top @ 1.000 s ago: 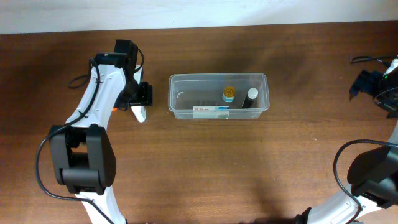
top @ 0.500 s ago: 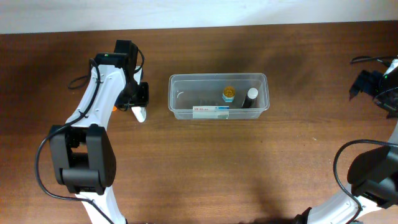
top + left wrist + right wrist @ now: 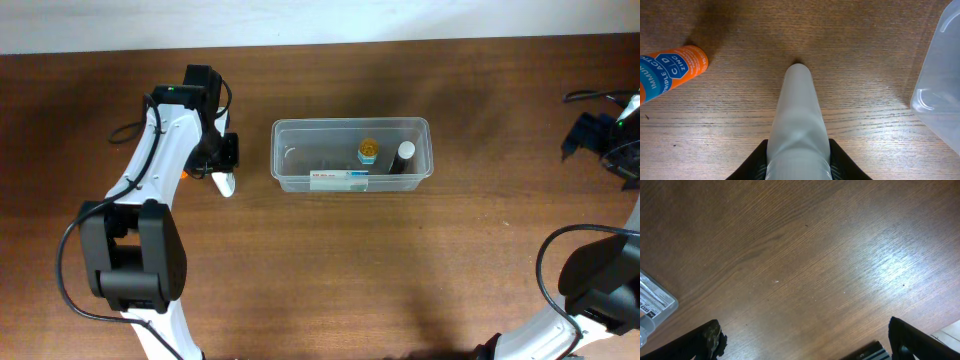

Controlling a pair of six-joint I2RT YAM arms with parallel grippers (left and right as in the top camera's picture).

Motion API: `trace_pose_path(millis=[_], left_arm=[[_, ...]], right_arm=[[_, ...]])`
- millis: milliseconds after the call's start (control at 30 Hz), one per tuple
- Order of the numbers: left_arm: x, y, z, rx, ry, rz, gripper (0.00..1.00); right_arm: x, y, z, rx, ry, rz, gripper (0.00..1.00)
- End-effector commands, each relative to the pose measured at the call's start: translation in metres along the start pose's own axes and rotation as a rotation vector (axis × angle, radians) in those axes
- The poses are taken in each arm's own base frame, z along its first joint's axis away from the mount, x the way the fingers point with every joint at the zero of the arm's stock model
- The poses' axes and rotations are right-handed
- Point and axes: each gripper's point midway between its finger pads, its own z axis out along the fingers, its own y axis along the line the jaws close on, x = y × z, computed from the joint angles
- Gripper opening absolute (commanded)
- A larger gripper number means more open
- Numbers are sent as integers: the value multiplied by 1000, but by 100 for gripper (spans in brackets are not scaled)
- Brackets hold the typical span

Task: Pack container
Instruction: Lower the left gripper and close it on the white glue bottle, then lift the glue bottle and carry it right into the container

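Observation:
The container [image 3: 350, 155], a clear rectangular tub, stands at the middle of the table with a yellow-capped bottle [image 3: 368, 150], a dark white-capped bottle [image 3: 402, 155] and a flat box [image 3: 338, 180] inside. Left of it, my left gripper [image 3: 222, 162] is shut on a white tube [image 3: 797, 120] that stands upright on the wood, pointing away from the wrist. Both black fingers [image 3: 754, 162] press its sides. The container's corner [image 3: 940, 95] shows at the right of the left wrist view. My right gripper [image 3: 600, 140] hangs open at the far right, over bare wood [image 3: 810, 347].
An orange tube [image 3: 670, 72] stands upright on the table just left of the white tube, partly hidden under the left arm in the overhead view. A clear labelled plastic edge [image 3: 652, 302] shows at the left of the right wrist view.
The left gripper's jaws have closed in on the white tube. Neither arm has moved otherwise, and the right gripper stays open.

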Motion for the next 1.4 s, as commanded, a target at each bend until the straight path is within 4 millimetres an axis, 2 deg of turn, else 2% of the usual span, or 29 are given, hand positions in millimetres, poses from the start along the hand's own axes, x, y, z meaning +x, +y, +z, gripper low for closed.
trace_pose_path(millis=[0,133,233,433,533,733,867,1100,1367], left_arm=[[3,1,5,-9,19,3,28],[-2,0,-5,-7,6,4,27],[-9,0,-22,-4,-16,3,27],[-35,-3,-77,14,-129,1,27],[-46,-14,-111,72,-197,7,27],[-55,-52,-166,154,-320,77,27],[-53,-89,-186,184,-378,157,27],[-34,-158,-191,234,-394,273,28],[-22,-213,-202,300,-446,332,28]], right_arm=[[0,-1,-5,-1,-17,14,98],[0,-1,-5,-1,-17,14,98],[0,-1,-5,-1,-17,14,98],[0,-1,-5,-1,-17,14,98],[0,-1,-5,-1,-17,14,98],[0,-1,-5,-1,-17,14,98],[0,-1,-5,-1,-17,14,98],[0,-1,-5,-1,-17,14,98],[0,-1,-5,-1,-17,14,99]])
